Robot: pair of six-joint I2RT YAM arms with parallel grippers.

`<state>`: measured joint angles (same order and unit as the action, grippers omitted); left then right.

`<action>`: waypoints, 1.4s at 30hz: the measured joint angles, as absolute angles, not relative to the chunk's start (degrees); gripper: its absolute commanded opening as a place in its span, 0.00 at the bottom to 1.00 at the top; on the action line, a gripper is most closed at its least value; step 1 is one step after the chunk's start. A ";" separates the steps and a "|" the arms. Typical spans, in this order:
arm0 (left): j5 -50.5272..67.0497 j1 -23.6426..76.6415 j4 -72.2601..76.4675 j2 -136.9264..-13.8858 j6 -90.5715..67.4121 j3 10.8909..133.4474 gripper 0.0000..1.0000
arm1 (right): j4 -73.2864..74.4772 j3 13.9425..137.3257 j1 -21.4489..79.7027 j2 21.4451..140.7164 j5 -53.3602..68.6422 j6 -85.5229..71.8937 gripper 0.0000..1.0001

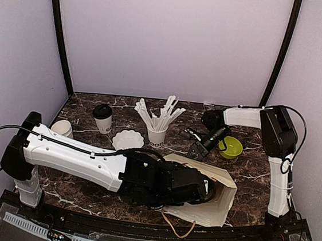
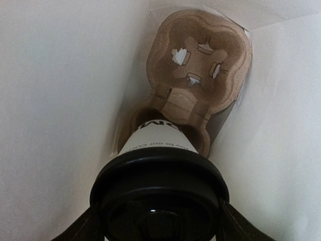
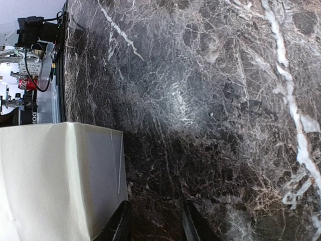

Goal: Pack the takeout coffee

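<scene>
One takeout coffee cup (image 2: 159, 143), white with black lettering and a black lid (image 2: 159, 196), is held by my left gripper (image 2: 159, 223), whose jaws are shut on either side of the lid. It is inside the white paper bag (image 1: 215, 204), which stands upright. The cup's base is at the near socket of a brown cardboard carrier (image 2: 200, 60); the far socket is empty. My left gripper (image 1: 207, 188) is mostly hidden in the bag mouth. The second coffee cup (image 1: 103, 119) stands upright at the back left. My right gripper (image 1: 198, 150) is mostly shut and empty, low over the table beside the bag's corner (image 3: 55, 186).
A cup of white straws (image 1: 156, 134) and a white scalloped bowl (image 1: 128, 140) stand behind the bag. A small white cup (image 1: 62, 127) is at the far left. A green bowl (image 1: 231, 147) sits at the right. A tan cord (image 1: 175, 228) lies near the front edge.
</scene>
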<state>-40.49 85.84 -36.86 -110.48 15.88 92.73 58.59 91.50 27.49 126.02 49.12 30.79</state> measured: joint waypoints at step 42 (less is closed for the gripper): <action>-23.57 80.18 -48.40 -114.06 13.50 103.33 0.48 | 63.31 95.31 21.74 123.72 44.51 30.68 0.45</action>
